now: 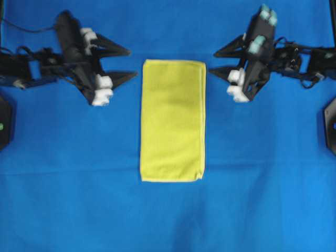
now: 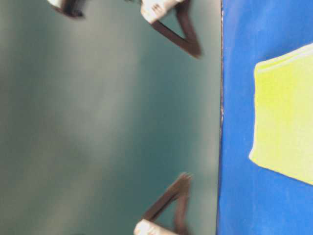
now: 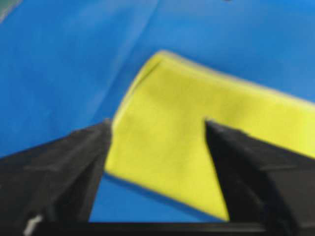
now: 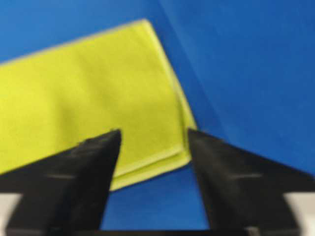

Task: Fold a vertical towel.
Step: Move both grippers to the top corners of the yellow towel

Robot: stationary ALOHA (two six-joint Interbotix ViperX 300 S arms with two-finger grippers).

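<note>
Both grippers, left [image 1: 126,64] and right [image 1: 216,62], gape empty; towel [image 1: 172,121] lies between them, long axis near-far.

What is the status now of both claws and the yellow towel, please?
Left claw open, right claw open, both empty. Towel flat on blue cloth, lengthwise between them, untouched. Nothing in the way.
</note>
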